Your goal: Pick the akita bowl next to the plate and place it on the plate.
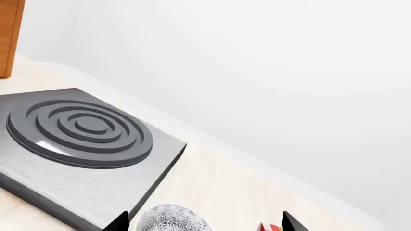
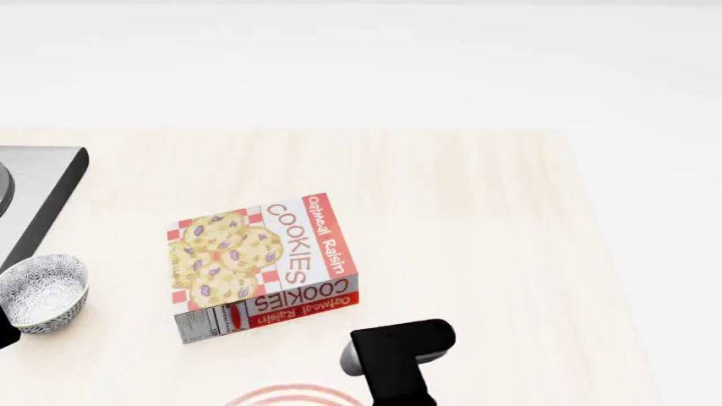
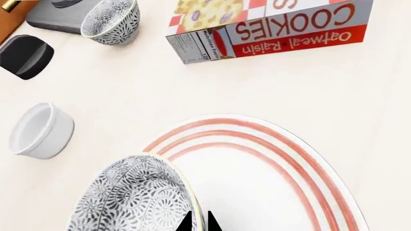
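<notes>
In the right wrist view, the akita bowl [image 3: 132, 197] shows its speckled inside and overlaps the left edge of the plate [image 3: 282, 168], which is white with red rings. My right gripper [image 3: 198, 222] is shut on the bowl's rim, one finger on each side. Whether the bowl touches the plate I cannot tell. In the head view only a sliver of the plate [image 2: 296, 395] shows beside my right arm [image 2: 395, 355]. My left gripper [image 1: 205, 224] is open over a look-alike speckled bowl [image 1: 172, 219].
A cookie box [image 2: 262, 266] lies mid-table beyond the plate. The second speckled bowl [image 2: 43, 292] sits next to a grey stove plate [image 2: 40, 182] at the left. A plain white cup [image 3: 40, 130] stands left of the plate. A wooden panel [image 1: 9, 33] rises behind the stove.
</notes>
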Controlling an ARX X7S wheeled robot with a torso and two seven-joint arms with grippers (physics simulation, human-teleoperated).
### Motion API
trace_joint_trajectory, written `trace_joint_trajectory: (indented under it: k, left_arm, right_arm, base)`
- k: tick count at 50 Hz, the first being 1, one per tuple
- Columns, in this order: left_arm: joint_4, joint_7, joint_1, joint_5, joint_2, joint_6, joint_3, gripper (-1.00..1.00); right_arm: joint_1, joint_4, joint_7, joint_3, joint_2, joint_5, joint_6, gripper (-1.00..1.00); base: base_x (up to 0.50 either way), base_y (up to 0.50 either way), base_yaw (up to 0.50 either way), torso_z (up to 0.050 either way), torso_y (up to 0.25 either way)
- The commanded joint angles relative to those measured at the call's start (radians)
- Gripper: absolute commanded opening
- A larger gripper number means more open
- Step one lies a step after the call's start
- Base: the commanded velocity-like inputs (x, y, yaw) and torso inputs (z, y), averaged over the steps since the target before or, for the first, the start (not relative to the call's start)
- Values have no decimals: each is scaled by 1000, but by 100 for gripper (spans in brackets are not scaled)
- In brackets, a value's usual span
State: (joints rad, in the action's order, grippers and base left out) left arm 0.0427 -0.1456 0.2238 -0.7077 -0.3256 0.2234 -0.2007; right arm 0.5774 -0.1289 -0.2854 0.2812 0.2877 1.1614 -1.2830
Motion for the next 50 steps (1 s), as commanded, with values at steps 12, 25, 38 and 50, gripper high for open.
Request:
trace_joint_trajectory:
  k: [12, 25, 38, 50]
  left_arm:
    - [2, -4, -3, -3, -2, -4, 4, 100]
    - [18, -17, -3, -11, -7, 7, 6, 100]
    - [-4, -6, -1, -5, -6, -10, 10, 100]
    - [-7, -7, -3, -6, -7, -14, 12, 100]
  right_arm:
    - [-5, 17, 71, 98, 32, -84, 69, -100]
    - [-1, 27, 80, 130, 43, -113, 93, -100]
    - [6, -1, 80, 139, 59, -111, 101, 100]
    - [73, -152, -56, 59, 89, 5, -6, 100]
  base:
    - [0, 0, 0, 0, 0]
    - [0, 0, 0, 0, 1]
    - [0, 0, 0, 0, 0]
    - [0, 0, 0, 0, 0]
